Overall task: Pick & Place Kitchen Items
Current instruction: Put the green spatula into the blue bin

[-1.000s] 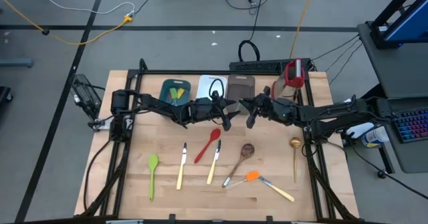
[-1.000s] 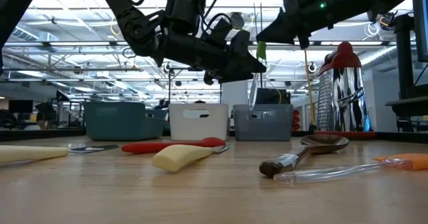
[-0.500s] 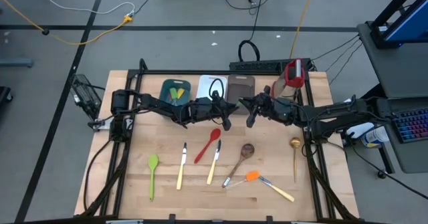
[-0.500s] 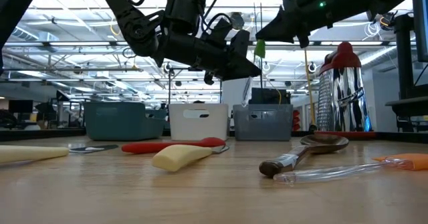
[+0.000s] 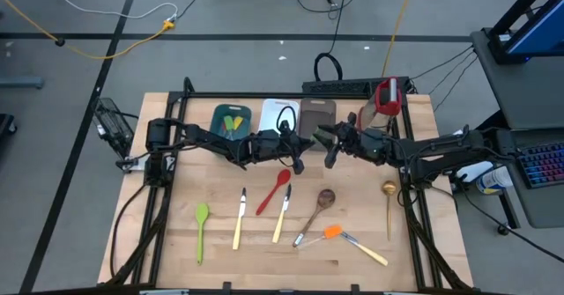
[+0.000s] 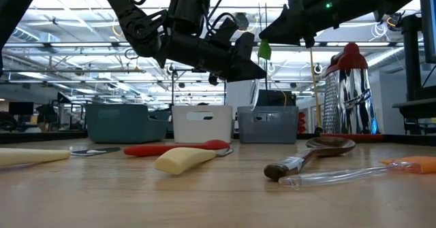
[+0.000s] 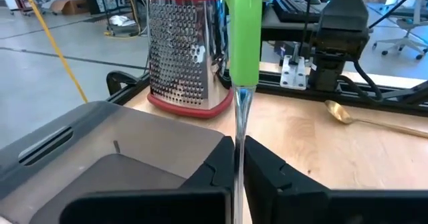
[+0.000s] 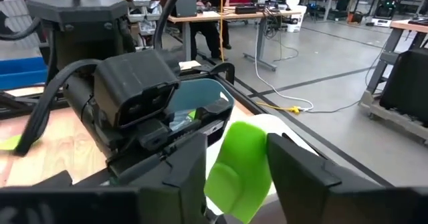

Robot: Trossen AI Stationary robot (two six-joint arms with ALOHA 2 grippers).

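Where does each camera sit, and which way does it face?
High: over the table, facing straight down; both arms, left end effector meeting right end effector.
Low: table-top height, facing level across to the trays; arms enter from above.
Left wrist: on the left arm, facing the grater past its fingers.
Right wrist: on the right arm, facing the left arm past its fingers.
Shared: both wrist views show the green utensil.

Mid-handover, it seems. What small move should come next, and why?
Probably the right gripper should back straight off the green spatula. The left gripper is shut on its clear handle, near the grey tray, while the right fingers stand open on either side of the green head, so the left arm alone seems to hold it.
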